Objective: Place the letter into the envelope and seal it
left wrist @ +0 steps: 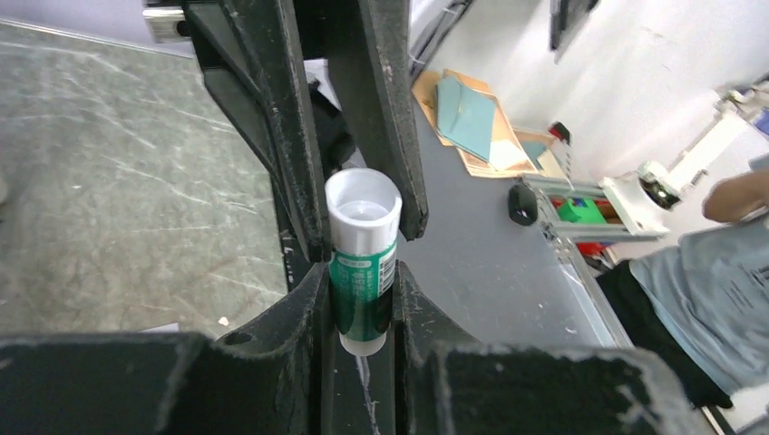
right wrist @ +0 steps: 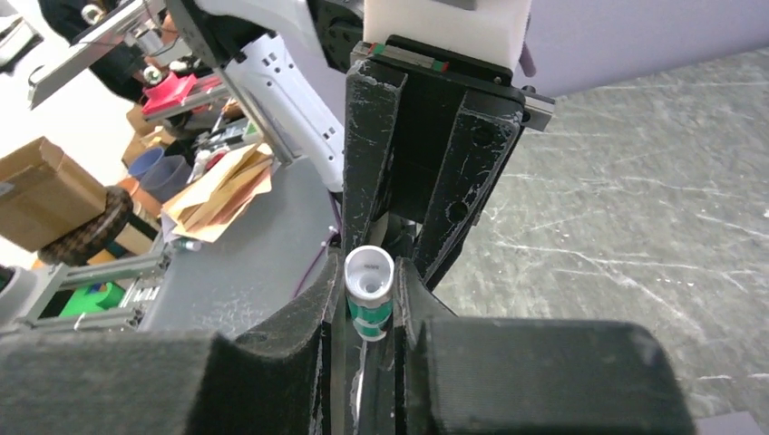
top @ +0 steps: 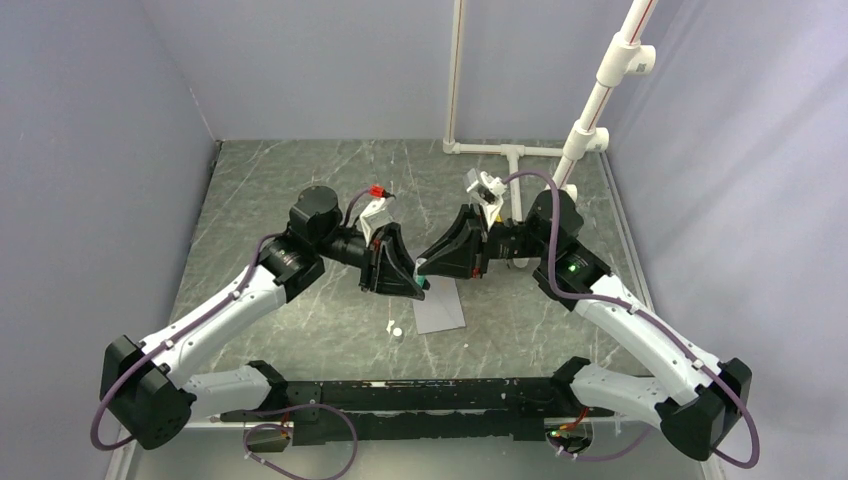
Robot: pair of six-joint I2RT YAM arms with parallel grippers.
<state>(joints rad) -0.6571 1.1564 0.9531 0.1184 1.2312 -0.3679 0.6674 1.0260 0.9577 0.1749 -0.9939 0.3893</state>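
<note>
Nearest the arm bases, a small white bit lies on the marbled worktop, just to the left of the envelope's near end and apart from it. The envelope itself lies flat on the worktop, a plain grey rectangle with its long side running away from the bases and slightly skewed. Nothing rests on the part of it that shows.

Over the envelope's far end the two arms meet tip to tip. The left gripper reaches in from the envelope's left and the right gripper from its right. Their fingertips overlap above the far edge, so that edge is hidden in the top view. Between them is a glue stick with a green body and white ends.

In the left wrist view the left gripper's fingers press against both sides of the green body. The right gripper's fingers are on either side of the white end that points at that camera. The right wrist view shows the same stick between the right gripper's own fingers, but these are opening, so only the left gripper is clamped on the stick. Neither gripper holds the envelope. How high they stand above it cannot be told.

Beyond the envelope, at the worktop's far edge, stands a white pipe frame.
</note>
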